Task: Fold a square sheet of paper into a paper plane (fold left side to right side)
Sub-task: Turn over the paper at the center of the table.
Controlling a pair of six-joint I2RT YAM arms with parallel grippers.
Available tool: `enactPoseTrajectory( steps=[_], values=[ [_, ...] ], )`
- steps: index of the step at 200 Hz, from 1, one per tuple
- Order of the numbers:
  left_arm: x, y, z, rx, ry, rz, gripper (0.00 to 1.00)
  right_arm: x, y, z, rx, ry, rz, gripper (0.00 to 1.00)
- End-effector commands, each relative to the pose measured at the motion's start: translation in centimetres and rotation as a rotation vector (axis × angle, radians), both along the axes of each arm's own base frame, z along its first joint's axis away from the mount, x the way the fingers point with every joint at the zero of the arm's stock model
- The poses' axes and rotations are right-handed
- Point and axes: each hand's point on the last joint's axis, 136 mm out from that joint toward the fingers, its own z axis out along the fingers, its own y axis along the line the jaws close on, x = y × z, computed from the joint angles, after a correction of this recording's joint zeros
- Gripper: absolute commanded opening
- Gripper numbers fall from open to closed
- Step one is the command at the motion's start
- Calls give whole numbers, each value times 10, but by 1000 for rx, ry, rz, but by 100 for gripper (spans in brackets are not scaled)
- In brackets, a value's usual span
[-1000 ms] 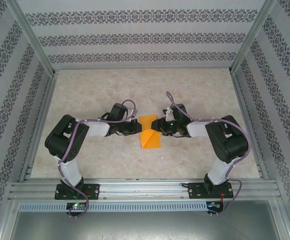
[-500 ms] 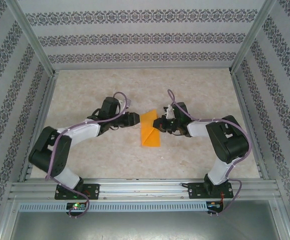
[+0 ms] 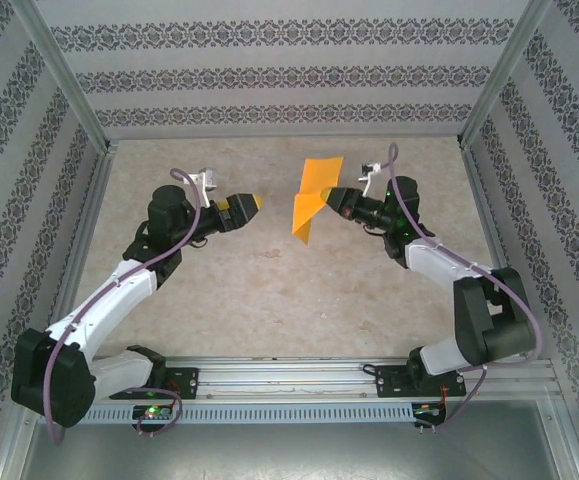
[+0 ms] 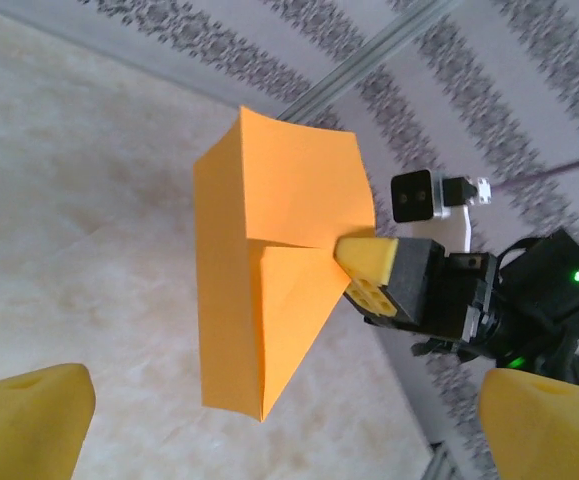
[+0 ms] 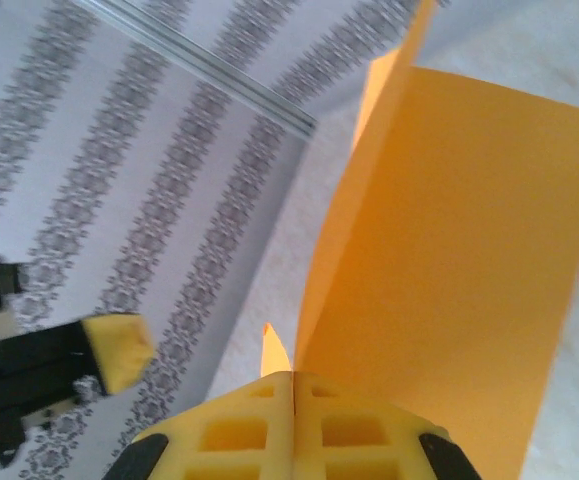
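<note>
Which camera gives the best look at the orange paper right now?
The left wrist view: the orange paper shows whole, folded flap and creases plain. Top external shows it small, held above the table. Right wrist shows it close up, cropped.

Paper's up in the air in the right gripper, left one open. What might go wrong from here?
The right gripper pinches the paper at one small spot in mid-air, so it may slip or swing. Its flaps stand apart, so the fold could spring open. The open left gripper, if it closes on the unsupported paper, might crumple it.
</note>
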Motion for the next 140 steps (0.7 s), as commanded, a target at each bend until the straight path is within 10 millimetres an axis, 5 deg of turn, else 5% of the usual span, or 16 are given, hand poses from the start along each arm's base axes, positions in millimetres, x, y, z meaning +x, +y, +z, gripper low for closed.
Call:
enactPoseTrajectory(
  steps=[1,48,108,140],
  values=[
    [-3,-15,41,-206,-57,-108,98,-9,3,75,81,-224,50,0],
    [2,-43,54,-322,-36,-284,90,-17,15,114,204,-266,128,0],
    [1,-66,65,-372,-59,-369,89,-22,38,115,251,-225,194,0],
    [3,-69,61,-353,-49,-373,79,-23,45,113,263,-201,217,0]
  ],
)
